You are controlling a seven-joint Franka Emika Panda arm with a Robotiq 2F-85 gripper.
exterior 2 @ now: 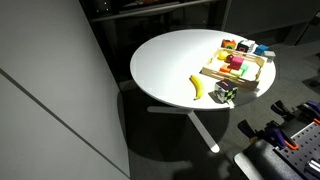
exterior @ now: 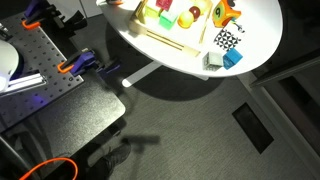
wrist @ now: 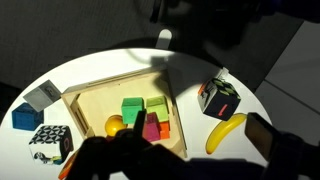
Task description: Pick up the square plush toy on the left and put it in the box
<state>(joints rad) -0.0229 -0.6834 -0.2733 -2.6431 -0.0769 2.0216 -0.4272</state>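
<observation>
- The square plush toy is, as I judge it, the dark cube with bright patches. It sits just beside the box, near the rim of the round white table, with a banana close by.
- A checkered cube on the opposite side of the box could also be the one meant; the pictures do not settle which.
- The box already holds green, pink and yellow blocks, with bare floor left at one end.
- The gripper is only a dark blur along the lower edge of the wrist view. I cannot tell how far its jaws stand apart.
- The toy is probably light and soft and will give under pressure. A firm hold across two opposite flat faces, low on the body, looks safest.
</observation>
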